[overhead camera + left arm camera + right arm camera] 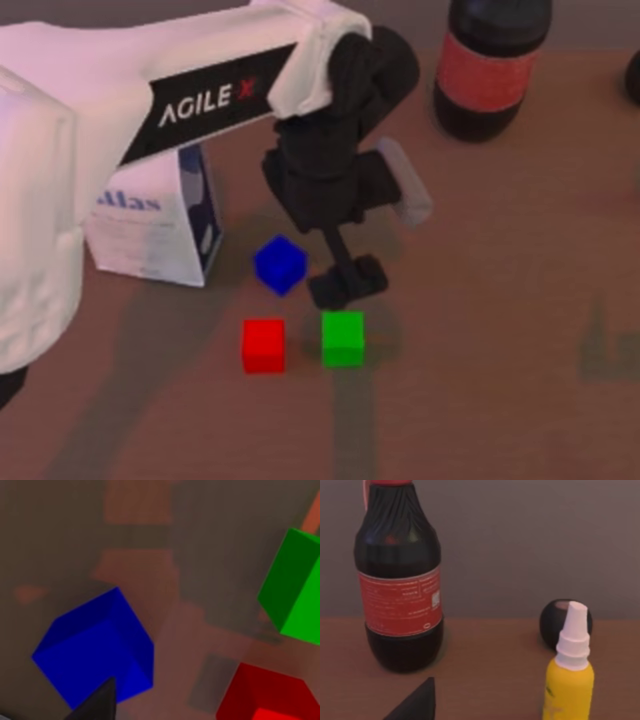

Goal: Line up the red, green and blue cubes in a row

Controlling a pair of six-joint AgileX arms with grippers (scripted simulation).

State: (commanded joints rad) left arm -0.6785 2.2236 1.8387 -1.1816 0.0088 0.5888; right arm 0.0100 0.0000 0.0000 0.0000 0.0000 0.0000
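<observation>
The left arm's white casing fills the far-left of the top view, reaching out over the brown worktop [500, 300]. Its black tool [345, 280], the left tool, hangs low just right of the blue cube [280, 264] and just beyond the green cube [343, 338]. How far it is open cannot be told; nothing appears to be held. The red cube [264, 345] and green cube sit side by side in a left-to-right pair, with a small gap between them. The blue cube lies off that line, farther away and turned at an angle, above the gap. The row's long axis runs left to right, so the blue cube probably needs to come down to one end. A white carton [155, 225] stands left of the blue cube; a dark cola bottle [487, 65] stands far right. The right arm is out of the top view; its wrist camera faces the bottle and a yellow squeeze bottle [568, 680].
</observation>
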